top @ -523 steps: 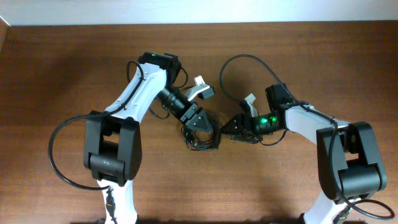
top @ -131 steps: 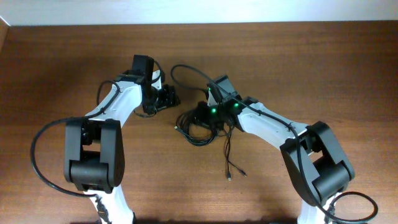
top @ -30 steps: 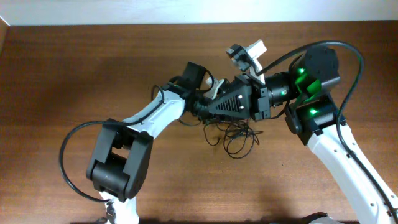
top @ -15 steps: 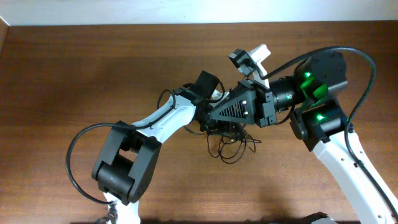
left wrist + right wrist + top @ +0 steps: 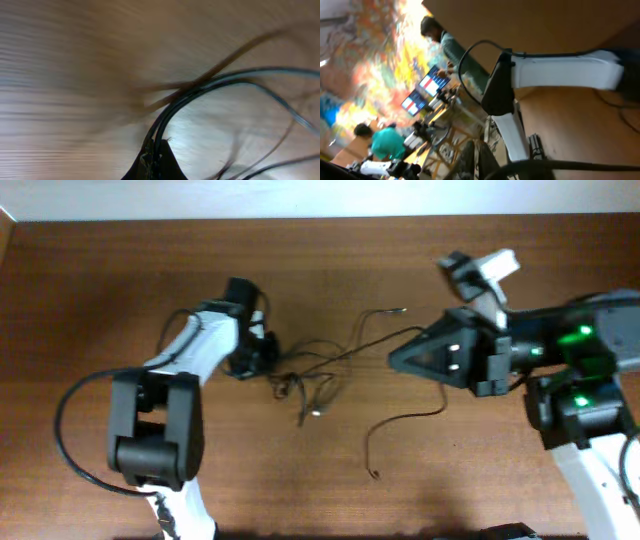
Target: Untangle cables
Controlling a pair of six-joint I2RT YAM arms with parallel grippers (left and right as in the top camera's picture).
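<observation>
Beside the left gripper (image 5: 252, 360), on its side facing the right gripper (image 5: 393, 358), the cables (image 5: 310, 375) lie on the table (image 5: 120, 270) as a small knot of loops from which thin strands fan away from the left gripper.

Grip. The left wrist view, though blurred, shows two cords running into the dark closed tips, so the left jaws appear clamped on the cables just at the knot. The right jaws stand narrow in the right wrist view, with a black cord crossing below the fingers (image 5: 468, 155). They seem to pinch one strand, well apart from the left gripper.

Free parts. One plug end (image 5: 402, 309) lies far from the left gripper, beyond the strands. The held strand's loose tail hangs from the right gripper.

Step in hand, as judged: drawing one strand out of the knot while the left gripper anchors the rest.

Method.
- Keep the anchor fixed and low.
- Pull straight away from the left gripper, low over the table, and slowly.
- If the loops beside the left gripper tighten instead of feeding through, slacken and take another strand.
- Forcing the strand would cinch the knot or drag the anchored cords loose.
</observation>
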